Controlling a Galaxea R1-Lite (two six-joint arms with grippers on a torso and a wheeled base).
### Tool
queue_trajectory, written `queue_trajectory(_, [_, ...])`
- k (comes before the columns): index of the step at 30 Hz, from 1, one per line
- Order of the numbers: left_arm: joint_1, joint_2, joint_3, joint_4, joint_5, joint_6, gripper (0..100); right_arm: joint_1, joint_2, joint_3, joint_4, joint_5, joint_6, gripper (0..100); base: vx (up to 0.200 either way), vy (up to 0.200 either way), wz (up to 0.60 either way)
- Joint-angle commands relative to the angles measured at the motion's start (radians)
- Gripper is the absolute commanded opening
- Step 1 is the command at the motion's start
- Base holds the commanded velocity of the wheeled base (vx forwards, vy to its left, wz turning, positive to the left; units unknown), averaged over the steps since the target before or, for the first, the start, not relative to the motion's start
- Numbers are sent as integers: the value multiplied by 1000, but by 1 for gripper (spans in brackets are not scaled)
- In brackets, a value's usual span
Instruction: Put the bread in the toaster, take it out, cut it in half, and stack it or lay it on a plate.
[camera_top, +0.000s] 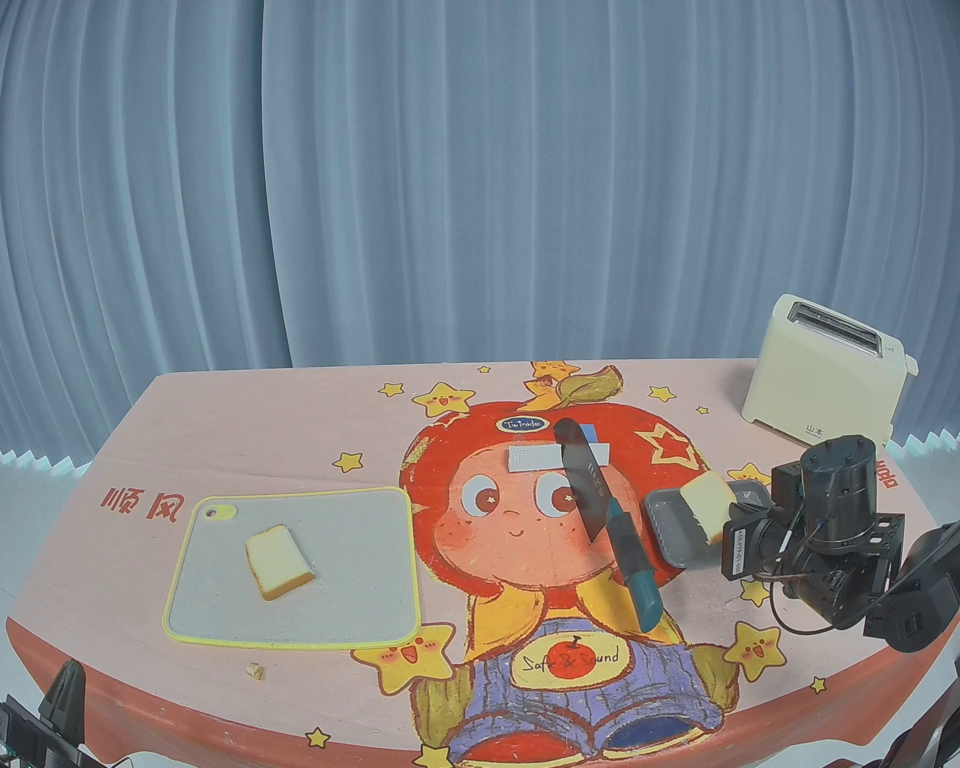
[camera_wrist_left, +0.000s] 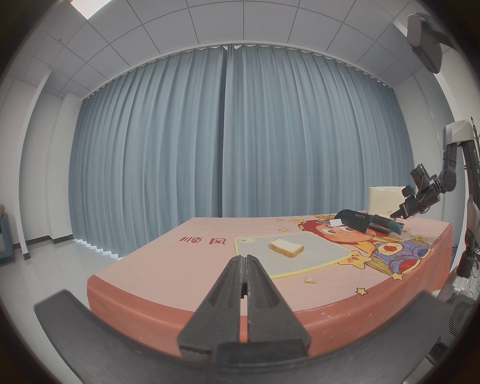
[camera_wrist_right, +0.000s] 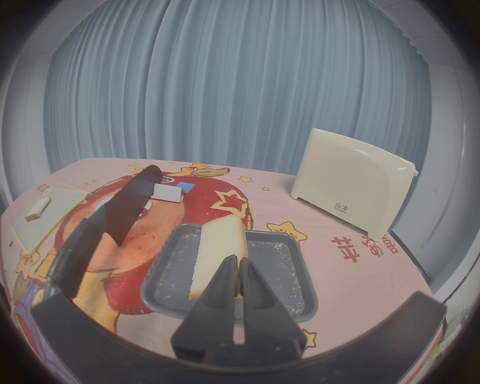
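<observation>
Two pieces of bread sit well apart on the bench, one toward each side. Off the front-left corner hangs the left tool (camera_wrist_left: 245, 260), its fingers pressed together and holding nothing. A grey cutting board (camera_top: 330, 600) with a yellow rim lies flat near the front-left edge, and one bread piece (camera_top: 278, 562) lies flat on it, roughly in the middle. A small crumb (camera_top: 256, 671) rests on the bench just in front of the board. At the bench's centre, a knife (camera_top: 610, 520) with a dark blade and teal handle has its blade propped on a small white block (camera_top: 535, 458), the handle pointing toward the front edge. Just to its right sits a dark grey tray (camera_top: 668, 528), and the second bread piece (camera_top: 708, 503) is tilted up over it. The right tool (camera_wrist_right: 238, 267) hovers at the tray's front rim, its fingers pressed together, tips close by that slice; whether they touch it cannot be told. A cream toaster (camera_top: 828, 373) stands upright at the back-right corner.
</observation>
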Motion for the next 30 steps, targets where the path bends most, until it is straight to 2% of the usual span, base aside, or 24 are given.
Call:
queue_trajectory(1, [0,-16,18,0,0,0,0,-6,42,-7,-2,-26,2,0,0,0,0])
queue_trajectory(16, [0,-16,18,0,0,0,0,-9,48,-6,7,-37,7,0,0,0,0])
queue_trajectory(21, [0,-16,18,0,0,0,0,-7,57,-4,7,-68,7,0,0,0,0])
queue_trajectory(22, [0,-16,18,0,0,0,0,-7,59,-6,6,-72,8,100,0,0,0])
queue_trajectory(30, [0,-16,18,0,0,0,0,-1,45,-17,-2,-75,16,100,0,0,0])
